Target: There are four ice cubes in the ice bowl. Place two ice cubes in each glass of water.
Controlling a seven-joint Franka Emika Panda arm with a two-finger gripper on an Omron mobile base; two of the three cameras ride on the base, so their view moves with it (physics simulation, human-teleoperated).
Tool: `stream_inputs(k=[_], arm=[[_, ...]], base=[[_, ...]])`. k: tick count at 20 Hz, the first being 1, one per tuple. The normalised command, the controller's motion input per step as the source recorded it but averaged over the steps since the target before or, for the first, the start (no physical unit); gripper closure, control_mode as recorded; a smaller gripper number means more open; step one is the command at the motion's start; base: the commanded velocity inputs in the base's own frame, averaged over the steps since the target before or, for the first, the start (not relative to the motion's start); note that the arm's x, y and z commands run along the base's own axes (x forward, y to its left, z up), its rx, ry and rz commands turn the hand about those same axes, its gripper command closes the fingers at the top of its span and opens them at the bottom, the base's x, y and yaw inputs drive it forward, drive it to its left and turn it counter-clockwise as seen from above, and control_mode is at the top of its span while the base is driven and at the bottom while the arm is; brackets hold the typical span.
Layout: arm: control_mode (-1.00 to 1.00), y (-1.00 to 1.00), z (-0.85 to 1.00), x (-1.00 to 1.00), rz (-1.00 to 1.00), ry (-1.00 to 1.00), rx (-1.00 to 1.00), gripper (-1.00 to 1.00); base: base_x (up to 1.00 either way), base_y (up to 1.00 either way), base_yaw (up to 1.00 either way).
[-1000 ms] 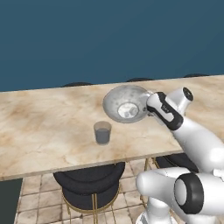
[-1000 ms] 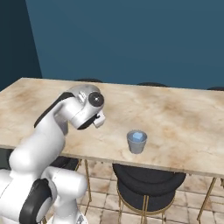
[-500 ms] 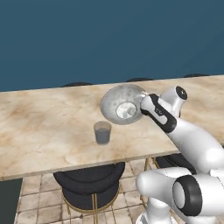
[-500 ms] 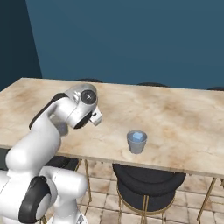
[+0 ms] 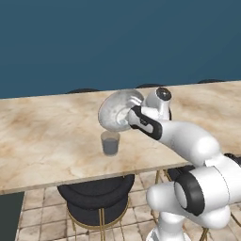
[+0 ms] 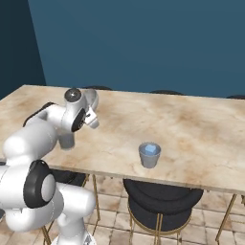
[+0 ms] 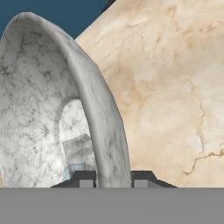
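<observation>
Marble-topped counter (image 5: pixel 42 141) is stretching under the two-finger gripper (image 7: pixel 113 178), whose tips are clamping the rim of the shallow mottled pale bowl (image 5: pixel 117 110), tilting it at frame centre above the small grey-blue tumbler (image 5: pixel 110 143), seemingly to pour ice.

No readable text, labels, brands, numbers or signs anywhere in these views.
</observation>
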Motion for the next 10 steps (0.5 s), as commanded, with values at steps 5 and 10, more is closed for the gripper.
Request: stream_inputs(k=[5,10], arm=[[-1.0,0.0,0.0,0.01,0.0,-0.03,0.0,1.0],[-1.0,-0.04,0.0,0.02,0.05,-0.14,0.0,1.0]], base=[[0.0,0.0,0.0],[0.0,0.0,0.0]])
